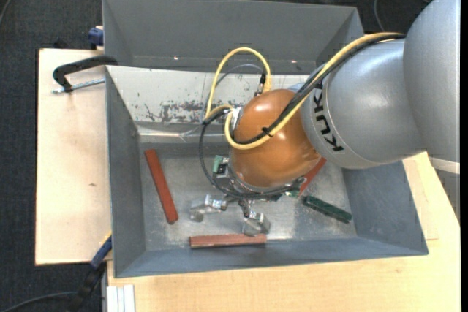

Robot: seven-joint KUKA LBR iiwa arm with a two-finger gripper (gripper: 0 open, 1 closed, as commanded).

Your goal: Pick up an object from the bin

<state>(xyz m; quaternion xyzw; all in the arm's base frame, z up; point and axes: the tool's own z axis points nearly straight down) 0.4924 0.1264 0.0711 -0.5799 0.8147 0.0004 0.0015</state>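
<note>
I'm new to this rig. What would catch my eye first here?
The silver arm with its orange wrist cover looms over the middle of the grey bin. Under it the gripper hangs open above the floor. Around it lie a red stick on the left, a reddish-brown bar at the front wall and a dark green pen on the right.
</note>
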